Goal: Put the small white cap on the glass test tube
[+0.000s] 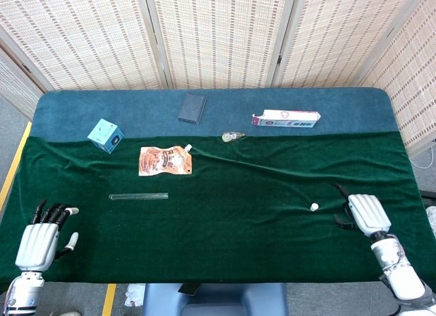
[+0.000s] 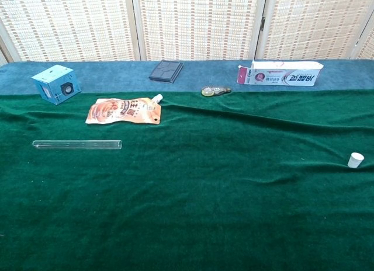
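The small white cap stands alone on the green cloth at the right. My right hand hovers over the cloth a short way to its right, apart from it, fingers spread and holding nothing. The glass test tube lies flat on the left side of the cloth. My left hand sits at the near left corner with its fingers apart and empty, well below the tube. Neither hand shows in the chest view.
A blue cube, an orange spout pouch, a dark flat case, a small correction-tape dispenser and a toothpaste box lie along the far half. The green cloth has raised folds across its middle.
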